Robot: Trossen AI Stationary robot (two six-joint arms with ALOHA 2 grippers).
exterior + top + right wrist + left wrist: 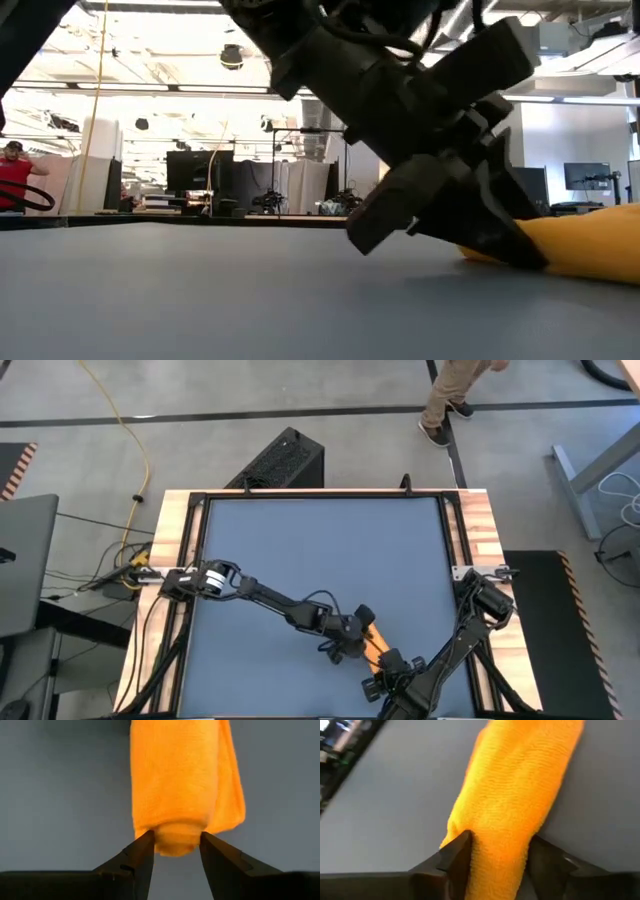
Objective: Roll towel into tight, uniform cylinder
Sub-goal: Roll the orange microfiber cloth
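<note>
- The towel [372,645] is lying near the front edge of the dark blue worktop [320,550], right of centre, and it is already reading as a narrow roll rather than a flat square.
- By my judgement the rolling itself is largely done: the right wrist view is showing a rounded, coiled end, and the left wrist view is showing a long, fairly even tube.
- What is looking unfinished is the tightness. In the right wrist view a looser fold is bulging out along one side of the roll, so the cylinder is not yet uniform.
- My left gripper [495,855] is sitting over one end of the roll, with its jaws set narrowly either side of the cloth and pressing against it.
- My right gripper [175,851] is meeting the opposite end, its jaws bracketing the coiled tip closely and appearing to pinch it.
- So I am holding the towel from both ends, the roll stretching between my two grippers.
- In the low view the roll is resting on the worktop, not lifted, with one gripper bearing down on its end.
- I am judging that snugging the loose flap in is what remains.
</note>
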